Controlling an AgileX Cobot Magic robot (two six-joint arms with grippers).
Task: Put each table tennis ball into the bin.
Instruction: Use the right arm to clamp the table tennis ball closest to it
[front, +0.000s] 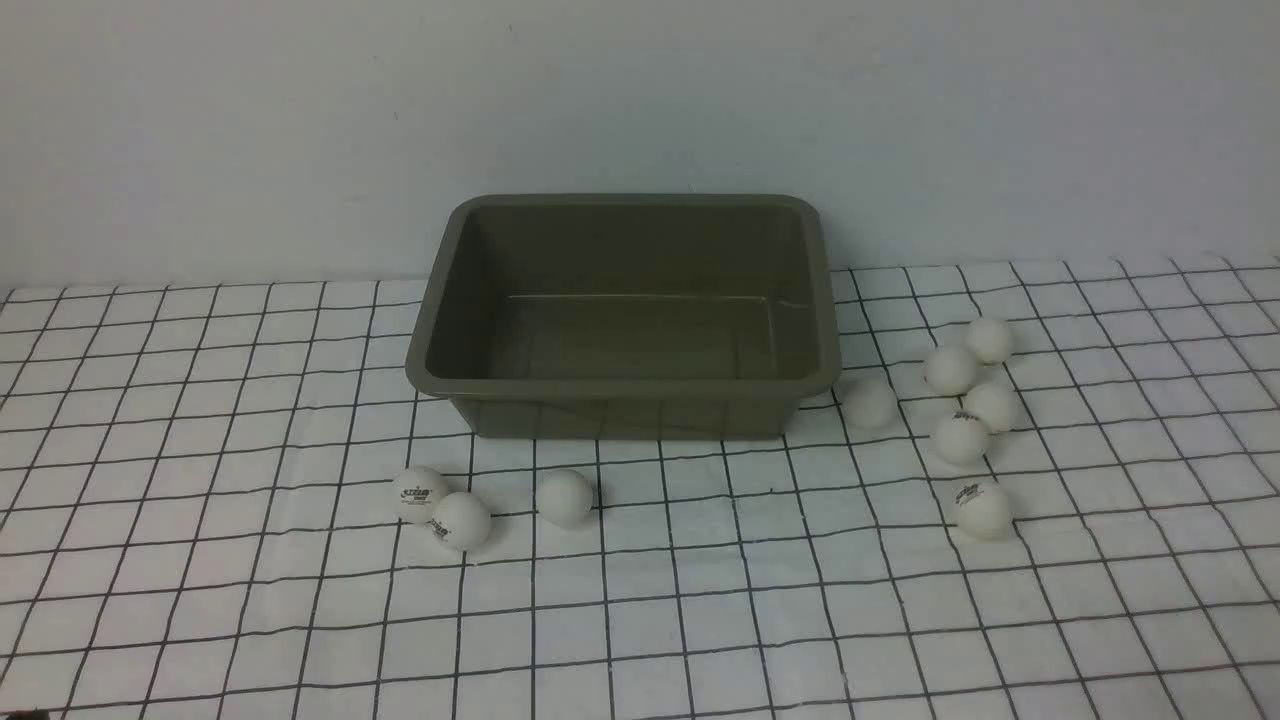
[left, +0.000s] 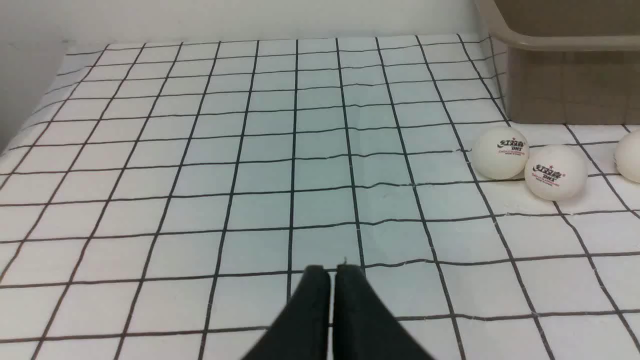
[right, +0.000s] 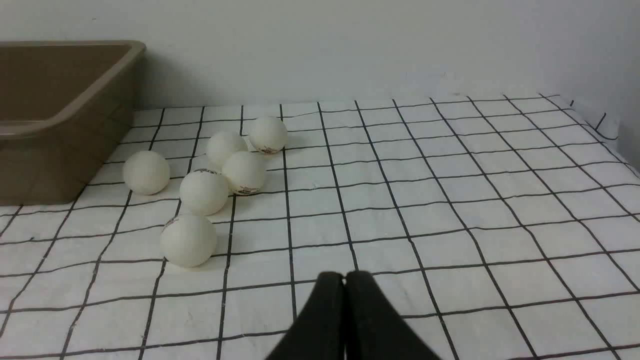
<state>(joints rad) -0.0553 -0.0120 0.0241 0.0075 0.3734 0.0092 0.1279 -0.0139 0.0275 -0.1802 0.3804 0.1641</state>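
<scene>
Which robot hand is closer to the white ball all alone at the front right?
Right. The shut right gripper sits well in front and to the right of that small white table tennis ball; the shut left gripper is far out to the front left of the olive-grey plastic bin.

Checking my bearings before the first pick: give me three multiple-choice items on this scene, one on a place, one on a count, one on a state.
1. Where do most table tennis balls lie?
A) inside the bin
B) on the robot's right of the bin
C) behind the bin

2. How many balls lie on the checked cloth?
A) five
B) seven
C) nine

3. How do the left gripper and right gripper stand?
A) both shut, empty
B) both open
C) each shut on a ball

Answers:
1 B, six sit right of the bin against three at its left front.
2 C, the front view shows nine, none in the bin.
3 A, each wrist view shows fingertips together, nothing between.
</scene>
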